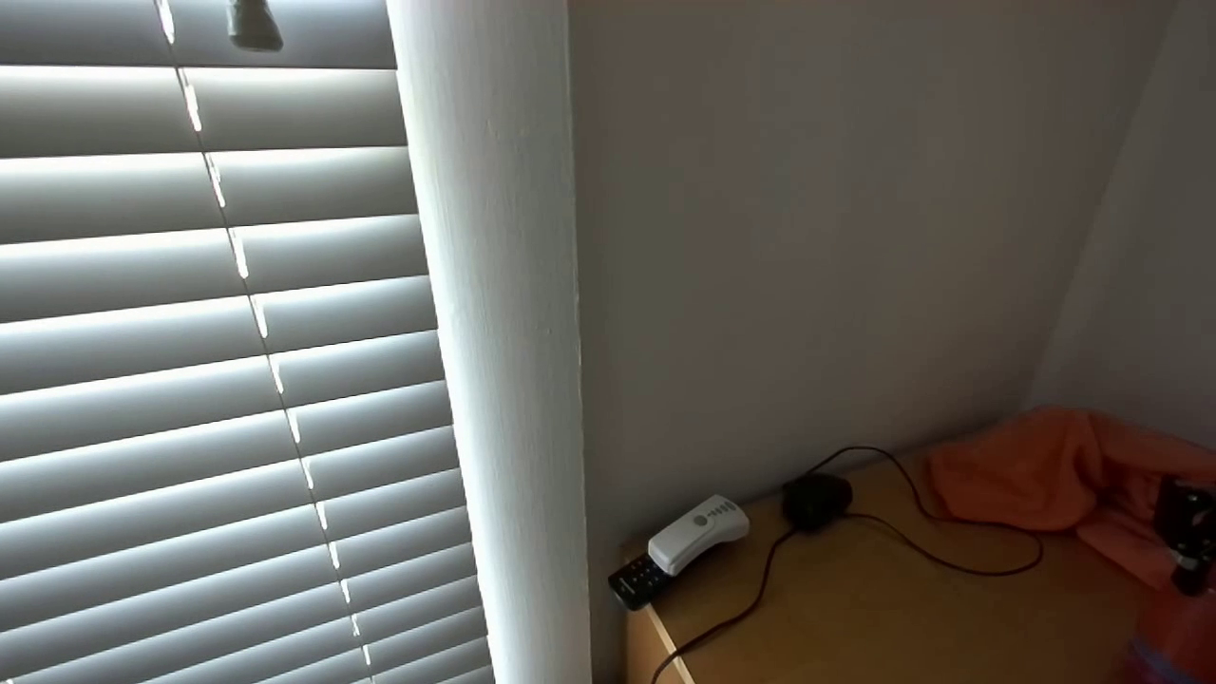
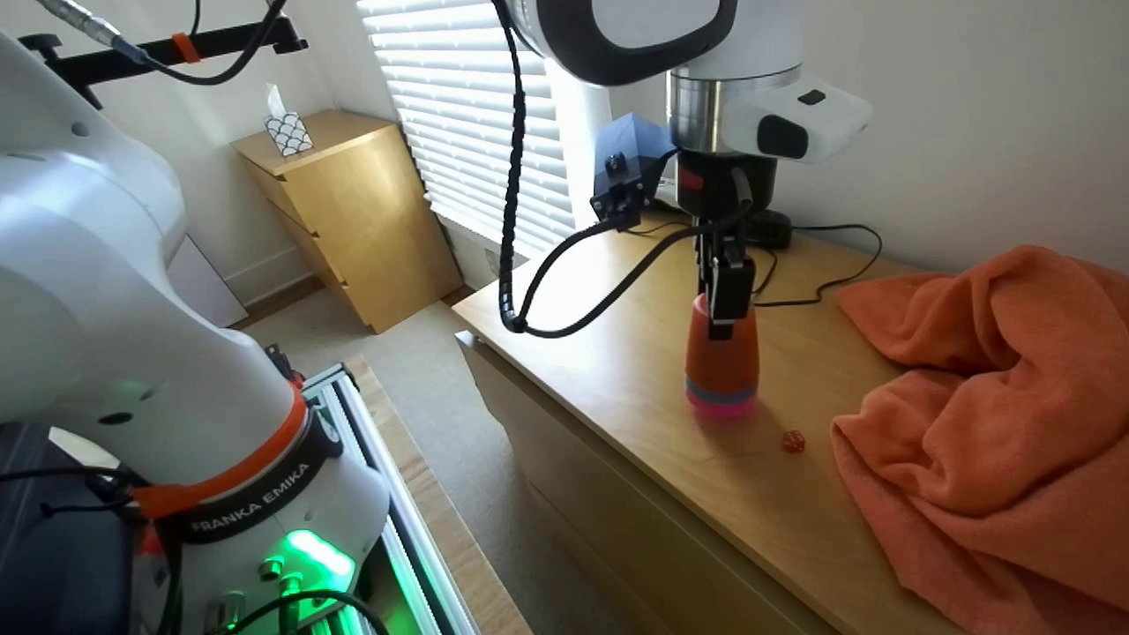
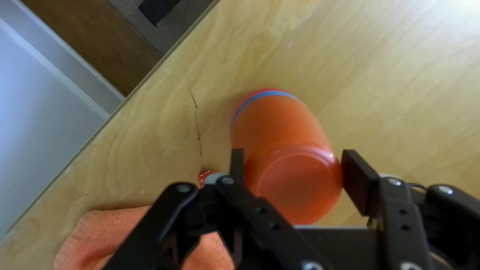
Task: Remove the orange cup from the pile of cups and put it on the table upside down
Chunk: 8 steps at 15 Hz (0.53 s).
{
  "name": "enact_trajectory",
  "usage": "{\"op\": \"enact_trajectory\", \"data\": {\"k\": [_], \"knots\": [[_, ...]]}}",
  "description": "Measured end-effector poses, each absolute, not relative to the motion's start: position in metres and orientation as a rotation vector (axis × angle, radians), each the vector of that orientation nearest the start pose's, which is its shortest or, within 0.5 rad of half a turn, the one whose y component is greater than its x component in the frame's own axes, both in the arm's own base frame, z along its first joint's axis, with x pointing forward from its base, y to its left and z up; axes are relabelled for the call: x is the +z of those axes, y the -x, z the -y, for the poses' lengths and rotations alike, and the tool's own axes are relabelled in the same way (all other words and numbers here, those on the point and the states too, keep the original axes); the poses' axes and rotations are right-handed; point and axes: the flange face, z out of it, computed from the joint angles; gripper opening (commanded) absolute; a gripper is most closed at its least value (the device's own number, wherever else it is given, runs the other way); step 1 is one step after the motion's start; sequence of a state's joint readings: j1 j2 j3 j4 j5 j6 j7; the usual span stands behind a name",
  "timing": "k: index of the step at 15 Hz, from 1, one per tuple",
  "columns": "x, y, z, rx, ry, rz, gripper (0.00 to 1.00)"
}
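My gripper [image 3: 292,165] is shut on the orange cup [image 3: 277,123], with a pad on each side near its base. The cup is upside down, its closed base facing the wrist camera. Just below its lower edge, a blue rim [image 2: 721,394] and a pink rim [image 2: 723,408] of the pile show in an exterior view; the rest of those cups is covered by the orange one. Beneath the pile lies the light wooden table [image 2: 609,344]; whether the lowest rim touches it I cannot tell. In an exterior view, only part of the orange cup [image 1: 1178,622] shows at the lower right corner.
A red die [image 2: 793,441] lies close to the pile. Crumpled orange cloth [image 2: 1014,423] covers the table's side. Farther back are a black device [image 1: 817,502] with cables, a white remote [image 1: 698,534] and a black remote [image 1: 638,581]. The table's edge [image 2: 617,432] runs along the front.
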<state>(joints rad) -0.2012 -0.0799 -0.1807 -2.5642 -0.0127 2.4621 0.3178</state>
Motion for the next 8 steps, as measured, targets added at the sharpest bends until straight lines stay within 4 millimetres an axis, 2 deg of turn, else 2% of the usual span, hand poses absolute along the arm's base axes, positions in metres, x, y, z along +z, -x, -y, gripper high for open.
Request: {"op": "enact_trajectory", "data": {"k": [4, 8], "knots": [[0.292, -0.408, 0.160, 0.096, 2.902, -1.012, 0.40], [0.301, -0.412, 0.165, 0.004, 2.937, -1.071, 0.40]]}}
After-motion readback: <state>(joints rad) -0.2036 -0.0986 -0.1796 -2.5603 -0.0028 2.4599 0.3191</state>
